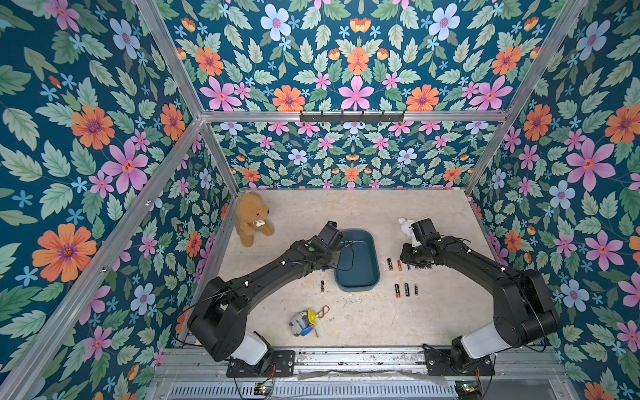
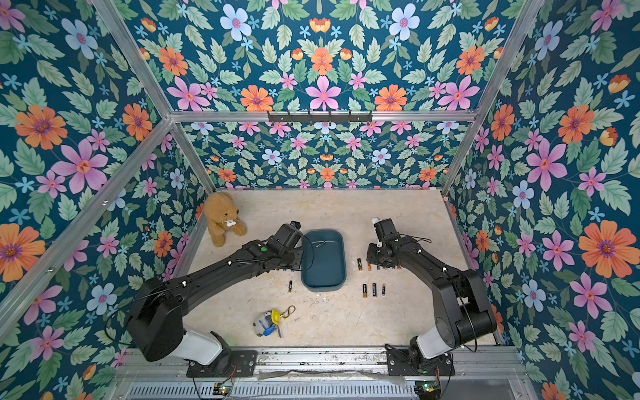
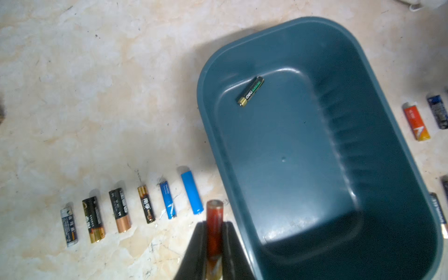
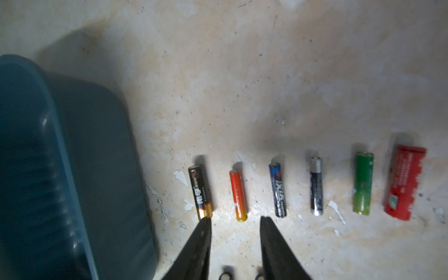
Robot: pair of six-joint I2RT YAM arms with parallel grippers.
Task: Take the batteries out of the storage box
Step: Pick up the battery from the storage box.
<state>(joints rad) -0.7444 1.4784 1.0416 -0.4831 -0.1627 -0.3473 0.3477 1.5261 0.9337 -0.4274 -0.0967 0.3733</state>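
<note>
The dark teal storage box sits mid-table between the two arms. One black-and-green battery lies on its floor near the far end. My left gripper is shut on a red-orange battery, just outside the box's left wall, beside a row of several batteries. My right gripper is open and holds nothing. It hangs over the table right of the box, by another row running from a black-gold battery to a red one.
A brown teddy bear sits at the back left, and a small white plush is behind the right wrist. A keychain toy lies near the front. Three batteries lie right of the box's front and one to its left.
</note>
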